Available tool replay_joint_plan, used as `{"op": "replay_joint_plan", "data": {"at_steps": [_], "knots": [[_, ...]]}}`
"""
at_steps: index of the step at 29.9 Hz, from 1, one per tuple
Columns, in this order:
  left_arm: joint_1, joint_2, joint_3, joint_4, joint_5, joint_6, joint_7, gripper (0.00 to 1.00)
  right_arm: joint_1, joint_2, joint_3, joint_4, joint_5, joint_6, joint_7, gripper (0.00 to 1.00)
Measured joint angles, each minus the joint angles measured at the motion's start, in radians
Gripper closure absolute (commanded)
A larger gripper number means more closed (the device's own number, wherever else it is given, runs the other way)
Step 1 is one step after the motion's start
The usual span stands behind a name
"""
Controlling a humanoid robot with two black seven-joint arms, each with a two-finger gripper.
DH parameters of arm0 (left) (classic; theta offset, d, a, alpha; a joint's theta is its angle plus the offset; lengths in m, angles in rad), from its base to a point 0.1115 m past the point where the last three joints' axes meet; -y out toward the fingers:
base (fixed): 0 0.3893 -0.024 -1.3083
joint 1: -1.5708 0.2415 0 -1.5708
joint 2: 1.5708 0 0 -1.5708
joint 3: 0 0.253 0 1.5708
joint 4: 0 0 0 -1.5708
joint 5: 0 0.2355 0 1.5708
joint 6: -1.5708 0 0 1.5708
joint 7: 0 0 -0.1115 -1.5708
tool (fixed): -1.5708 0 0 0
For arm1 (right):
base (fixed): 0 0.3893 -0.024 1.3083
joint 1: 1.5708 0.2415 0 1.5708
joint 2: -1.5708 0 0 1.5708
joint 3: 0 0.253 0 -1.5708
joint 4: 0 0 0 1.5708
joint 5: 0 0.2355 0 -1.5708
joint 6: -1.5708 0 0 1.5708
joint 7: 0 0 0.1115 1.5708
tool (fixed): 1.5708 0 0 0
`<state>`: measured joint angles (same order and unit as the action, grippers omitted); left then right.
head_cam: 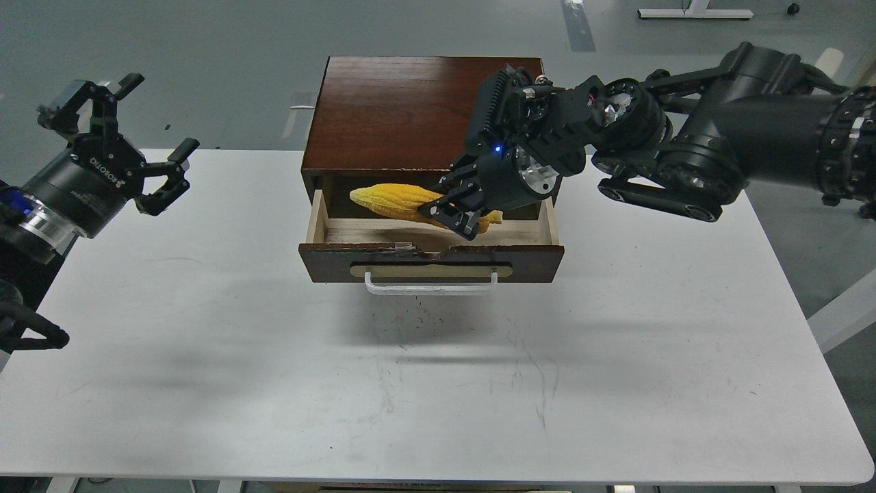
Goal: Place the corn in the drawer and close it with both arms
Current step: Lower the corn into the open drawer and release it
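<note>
— Corn point(393, 200) is pinched near its right end by the right claw point(453, 213); is that how it is seen?

— Yes. The two black fingers are closed around the ear, one on the far side and one on the near side, and the yellow tip is seen poking out to the right of them. The ear is held slightly tilted over the pale wooden inside of the drawer point(431, 263), its left end raised; whether it touches the drawer floor cannot be told.

— And the drawer itself?

— It is pulled open toward the near side, out of a dark brown cabinet point(390, 113). A white bar handle point(431, 284) is mounted on a tan oval plate on its front, and the top edge of the front is chipped.

— What is reported for the other arm?

— The left claw point(140, 137) is held spread wide, well apart from the drawer, at the far left above the edge of the white bench point(438, 383). Nothing is gripped by it.
</note>
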<state>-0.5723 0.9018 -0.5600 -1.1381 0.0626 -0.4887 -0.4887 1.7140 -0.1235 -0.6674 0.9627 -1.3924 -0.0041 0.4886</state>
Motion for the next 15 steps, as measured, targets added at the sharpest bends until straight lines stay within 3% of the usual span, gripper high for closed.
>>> {"op": "replay_joint_plan", "data": {"at_steps": [3,15], "knots": [[0.0,0.001,0.0,0.0,0.0,0.0,0.0,0.01,-0.004,0.0,0.0,-0.002,0.009,-0.011,0.0,0.22],[0.0,0.002,0.0,0.001,-0.001,0.0,0.0,0.01,0.046,-0.045,0.065,0.009,0.085,-0.042,0.0,0.06]]}}
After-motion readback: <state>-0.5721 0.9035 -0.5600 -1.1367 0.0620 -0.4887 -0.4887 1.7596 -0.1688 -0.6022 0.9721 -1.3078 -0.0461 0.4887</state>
